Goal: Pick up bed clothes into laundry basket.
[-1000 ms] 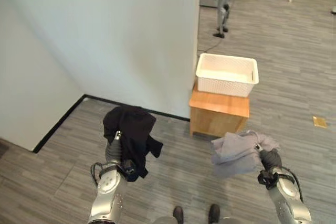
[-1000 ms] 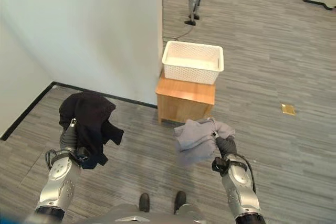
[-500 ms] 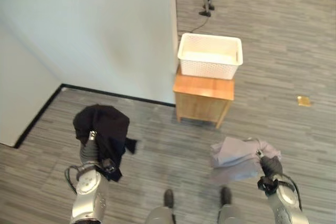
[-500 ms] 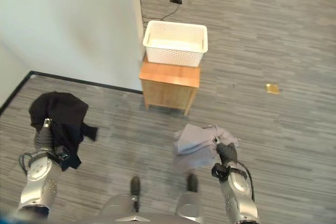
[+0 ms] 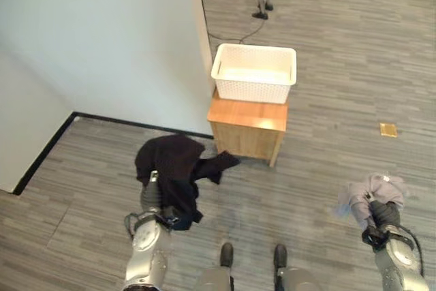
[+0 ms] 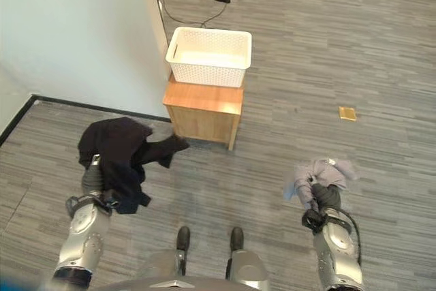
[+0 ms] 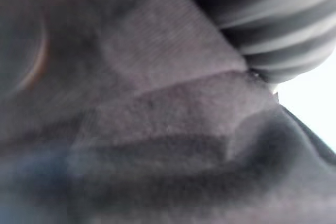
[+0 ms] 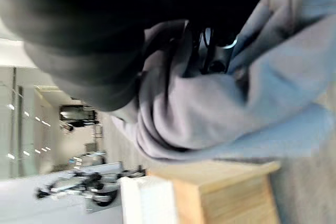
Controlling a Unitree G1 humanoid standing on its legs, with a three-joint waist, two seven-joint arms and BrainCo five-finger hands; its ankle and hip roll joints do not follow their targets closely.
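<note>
- While both arms are raised low in the frame, the left hand (image 5: 151,195) shows in front of a draped black garment (image 5: 174,172); whether its fingers are curled cannot be told.
- At lower right, the right hand (image 6: 320,199) clenches a bunched pale grey garment (image 6: 319,172).
- Beyond both, upper centre, the white perforated plastic laundry basket (image 5: 253,73) sits on a small wooden cabinet (image 5: 248,128), nearer the left hand.

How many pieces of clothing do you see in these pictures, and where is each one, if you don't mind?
2. A black garment hangs from the left hand; a grey garment is bunched on the right hand. The white basket on the wooden cabinet looks empty, though its bottom is partly hidden.
</note>
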